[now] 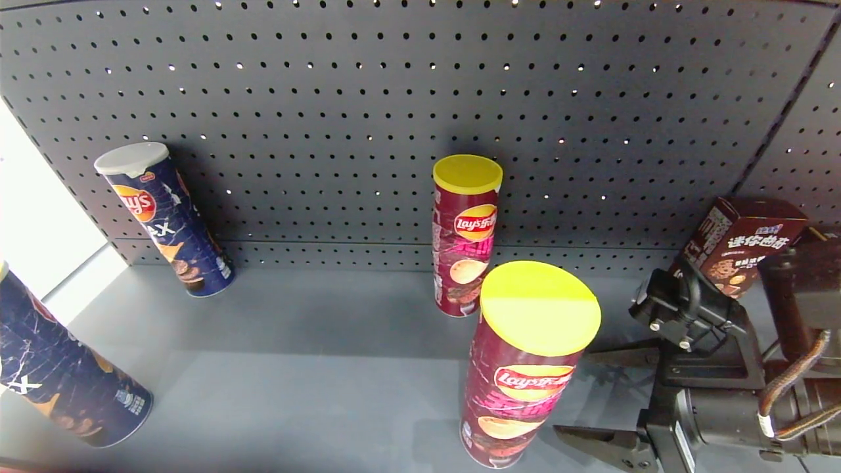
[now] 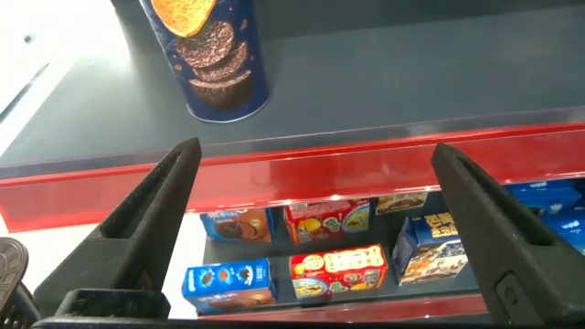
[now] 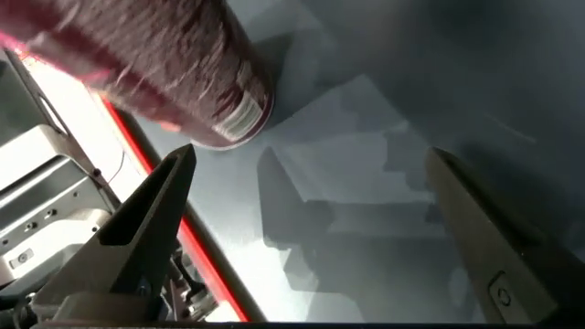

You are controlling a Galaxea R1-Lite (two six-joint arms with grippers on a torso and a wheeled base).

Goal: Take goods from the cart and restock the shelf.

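Observation:
Two maroon chip cans with yellow lids stand on the grey shelf (image 1: 315, 368), one at the back (image 1: 465, 236) and one near the front (image 1: 525, 368). My right gripper (image 1: 573, 395) hangs open just right of the front can, with nothing between its fingers. In the right wrist view that can (image 3: 174, 73) stands off to one side of the open gripper (image 3: 311, 183). Two blue chip cans stand at the left, one by the back wall (image 1: 164, 220) and one at the front (image 1: 59, 374). My left gripper (image 2: 315, 174) is open before the shelf's red front edge (image 2: 366, 160), facing a blue can (image 2: 215, 55).
A brown snack box (image 1: 742, 243) stands at the shelf's right end behind my right arm. A perforated dark panel (image 1: 420, 98) backs the shelf. Below the red edge, a lower shelf holds several small boxes (image 2: 334, 270). Bare shelf lies between the blue and maroon cans.

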